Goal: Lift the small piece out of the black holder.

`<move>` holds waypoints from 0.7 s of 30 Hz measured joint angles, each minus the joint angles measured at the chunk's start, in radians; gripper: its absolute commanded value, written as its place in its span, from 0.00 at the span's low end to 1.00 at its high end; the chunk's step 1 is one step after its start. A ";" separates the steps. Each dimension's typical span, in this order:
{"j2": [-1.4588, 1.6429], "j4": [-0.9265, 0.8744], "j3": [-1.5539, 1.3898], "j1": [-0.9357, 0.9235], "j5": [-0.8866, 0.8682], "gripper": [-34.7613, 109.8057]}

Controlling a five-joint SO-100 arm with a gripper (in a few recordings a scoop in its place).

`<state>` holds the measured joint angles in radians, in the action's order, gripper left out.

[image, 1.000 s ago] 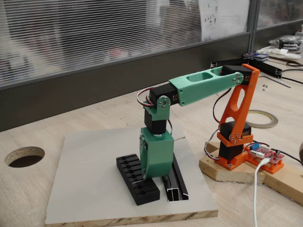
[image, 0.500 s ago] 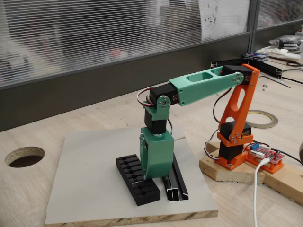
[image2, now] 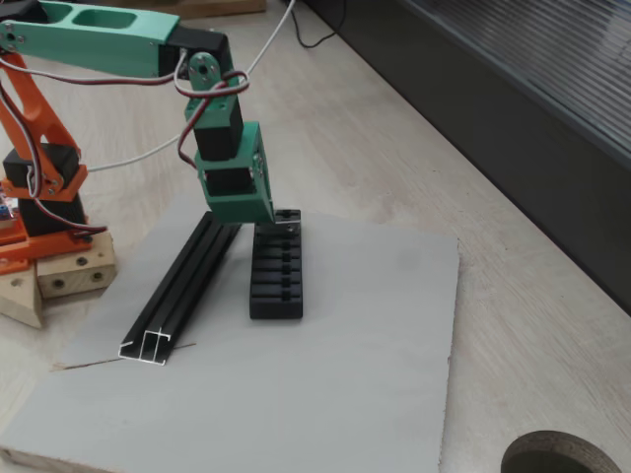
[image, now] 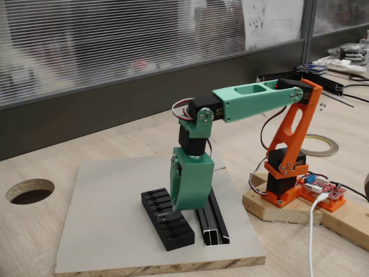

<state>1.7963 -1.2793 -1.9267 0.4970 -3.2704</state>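
Note:
The black holder (image: 168, 222) (image2: 277, 276) lies on a grey board, its slotted top facing up. My green gripper (image: 180, 206) (image2: 280, 219) points down over the holder's far end, its tips just above the slots. The jaws look closed. A tiny grey-silver small piece (image2: 287, 223) shows at the fingertips, a little above the holder's end slot. In the fixed view from the front, the piece shows just below the gripper's body.
A long black rail (image: 212, 222) (image2: 182, 281) lies beside the holder on the grey board (image: 109, 225) (image2: 355, 345). The orange arm base (image: 285, 173) (image2: 39, 187) stands on a wooden block. A round hole (image: 30, 191) (image2: 557, 455) is cut in the table, and a tape roll (image: 320, 144) lies behind the base.
The gripper has risen a little off the holder and the forearm has lifted with it. Holder and rail have not moved.

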 measured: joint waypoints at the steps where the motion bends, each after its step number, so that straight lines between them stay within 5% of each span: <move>1: 0.008 0.000 0.000 -0.002 0.000 0.28; 21: 0.256 -0.002 0.002 -0.140 0.000 0.28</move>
<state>2.0525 -1.2809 -1.9251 0.3574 -3.2704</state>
